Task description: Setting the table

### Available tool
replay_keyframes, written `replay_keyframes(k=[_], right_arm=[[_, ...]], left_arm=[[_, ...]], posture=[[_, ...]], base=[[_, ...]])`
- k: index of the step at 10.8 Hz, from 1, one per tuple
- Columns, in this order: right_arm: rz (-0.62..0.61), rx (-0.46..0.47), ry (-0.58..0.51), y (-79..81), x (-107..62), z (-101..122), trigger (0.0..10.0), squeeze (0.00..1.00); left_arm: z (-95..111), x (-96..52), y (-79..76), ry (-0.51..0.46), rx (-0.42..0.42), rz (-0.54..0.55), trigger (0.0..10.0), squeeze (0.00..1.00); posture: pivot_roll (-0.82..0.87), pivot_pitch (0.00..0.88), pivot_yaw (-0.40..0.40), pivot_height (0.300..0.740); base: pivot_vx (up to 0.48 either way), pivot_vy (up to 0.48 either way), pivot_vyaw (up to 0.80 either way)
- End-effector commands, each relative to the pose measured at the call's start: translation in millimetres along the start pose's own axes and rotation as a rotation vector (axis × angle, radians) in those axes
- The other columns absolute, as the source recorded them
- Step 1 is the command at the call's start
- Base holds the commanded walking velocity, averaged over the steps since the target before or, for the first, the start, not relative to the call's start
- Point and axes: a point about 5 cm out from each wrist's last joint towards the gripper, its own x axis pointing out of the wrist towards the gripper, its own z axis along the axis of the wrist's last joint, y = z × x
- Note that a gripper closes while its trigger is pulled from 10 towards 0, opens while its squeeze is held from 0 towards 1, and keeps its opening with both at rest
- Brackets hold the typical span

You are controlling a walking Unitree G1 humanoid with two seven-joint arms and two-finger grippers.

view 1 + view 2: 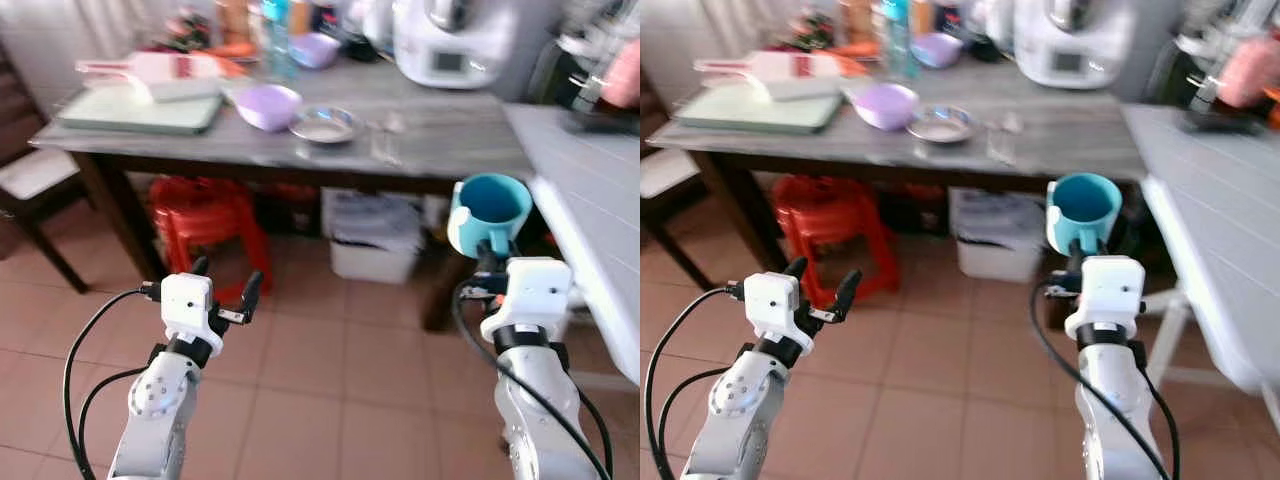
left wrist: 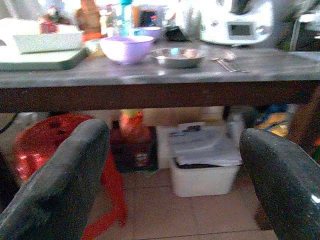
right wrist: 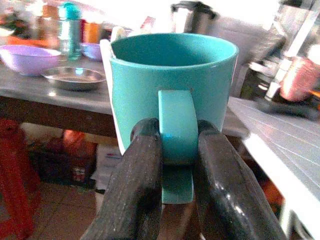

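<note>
My right gripper is shut on the handle of a teal mug, held upright in the air in front of the dark wooden table. In the right wrist view both fingers clamp the mug's handle. My left gripper stands open and empty, at about table-top height, facing the table. On the table sit a purple bowl, a steel dish, cutlery and a green tray.
A white appliance, bottles and a second bowl crowd the table's back. Under it stand red stools and a white bin. A white table juts in on the right. A chair is at left.
</note>
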Motion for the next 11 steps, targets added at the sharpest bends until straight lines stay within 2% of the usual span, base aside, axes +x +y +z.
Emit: replay_keyframes(k=[1,6,11], right_arm=[[0.031,0.006,-0.034,9.2,1.4,7,10.0,0.00],[0.027,0.001,-0.042,9.5,4.8,7,10.0,0.00],[0.026,-0.003,-0.047,10.6,6.9,8,10.0,0.00]], left_arm=[[0,-0.3,2.4,0.006,0.000,0.001,10.0,0.00],[5,9.0,-3.4,-0.015,-0.009,-0.038,10.0,0.00],[4,10.0,-6.5,-0.017,-0.013,-0.045,10.0,0.00]], posture=[[0.08,0.057,-0.010,0.740],[0.07,0.052,-0.011,0.740],[0.07,0.054,-0.013,0.740]], base=[[0.412,0.000,0.00],[0.419,0.000,0.00],[0.423,0.000,0.00]])
